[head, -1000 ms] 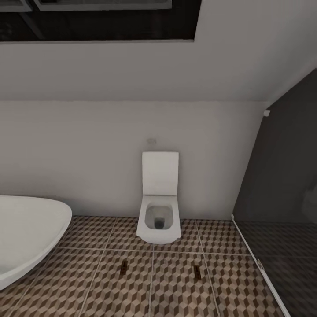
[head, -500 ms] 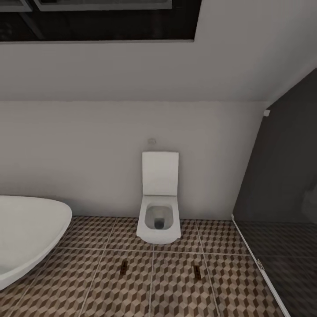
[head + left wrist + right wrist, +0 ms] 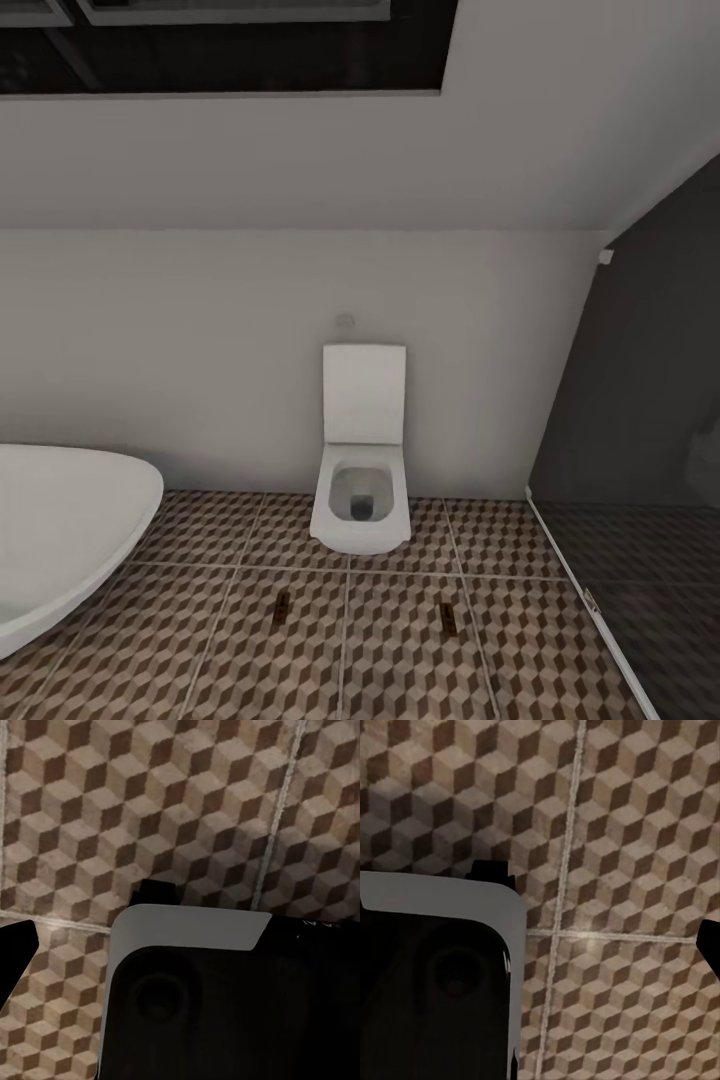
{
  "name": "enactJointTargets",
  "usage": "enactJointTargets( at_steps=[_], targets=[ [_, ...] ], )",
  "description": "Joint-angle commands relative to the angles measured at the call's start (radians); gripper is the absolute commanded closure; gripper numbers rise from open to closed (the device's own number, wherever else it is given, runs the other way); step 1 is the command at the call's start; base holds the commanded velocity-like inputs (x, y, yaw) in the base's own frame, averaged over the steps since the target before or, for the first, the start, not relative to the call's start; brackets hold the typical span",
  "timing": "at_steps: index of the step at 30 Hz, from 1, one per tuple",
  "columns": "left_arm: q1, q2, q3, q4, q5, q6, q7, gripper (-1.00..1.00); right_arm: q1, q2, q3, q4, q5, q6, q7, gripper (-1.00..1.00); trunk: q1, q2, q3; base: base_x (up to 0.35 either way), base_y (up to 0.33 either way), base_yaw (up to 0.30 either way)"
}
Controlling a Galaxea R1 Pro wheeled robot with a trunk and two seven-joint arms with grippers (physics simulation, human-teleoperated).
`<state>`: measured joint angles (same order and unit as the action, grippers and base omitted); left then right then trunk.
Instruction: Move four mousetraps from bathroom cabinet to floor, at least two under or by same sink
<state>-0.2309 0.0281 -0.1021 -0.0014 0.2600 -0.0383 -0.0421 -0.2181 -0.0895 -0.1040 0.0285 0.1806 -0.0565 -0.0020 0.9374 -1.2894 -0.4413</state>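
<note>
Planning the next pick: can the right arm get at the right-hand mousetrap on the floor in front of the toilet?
Probably not yet. The mousetrap lies flat on open floor with nothing in the way, the toilet behind it, but it looks too far ahead; drive closer first.

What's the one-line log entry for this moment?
view: toilet ahead, bathtub left | floor: two small brown mousetraps before toilet | sink, cabinet: unseen | wrist cams: tiles

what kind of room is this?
A bathroom: a white toilet against the back wall, the end of a white bathtub beside it, and a dark glass partition, likely a shower. The floor is cube-pattern tile.
</note>
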Motion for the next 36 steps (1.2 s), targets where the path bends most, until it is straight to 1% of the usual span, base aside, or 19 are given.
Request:
enactJointTargets(
  at_steps=[1,9,26,36],
  targets=[
    [-0.001,0.000,-0.008,0.001,0.010,-0.003,-0.004,-1.00,-0.001,0.000,-0.008,0.003,0.010,-0.005,0.000,-1.00,0.000,-0.001,-0.001,0.000,0.000,0.000],
    [-0.001,-0.002,-0.008,0.001,0.010,-0.004,-0.004,-1.00,-0.001,0.002,-0.009,0.004,0.006,-0.011,0.004,-1.00,0.000,-0.001,0.003,0.000,0.000,0.000],
    [-0.001,-0.003,-0.008,0.001,0.010,-0.004,-0.005,-1.00,-0.001,0.003,-0.011,0.004,0.001,-0.014,0.008,-1.00,0.000,-0.001,0.027,0.000,0.000,0.000],
    [0.000,-0.020,-0.009,0.001,0.009,-0.004,-0.005,-1.00,-0.001,0.003,-0.011,0.004,0.000,-0.014,0.008,-1.00,0.000,-0.001,0.043,0.000,0.000,0.000]
  ],
)
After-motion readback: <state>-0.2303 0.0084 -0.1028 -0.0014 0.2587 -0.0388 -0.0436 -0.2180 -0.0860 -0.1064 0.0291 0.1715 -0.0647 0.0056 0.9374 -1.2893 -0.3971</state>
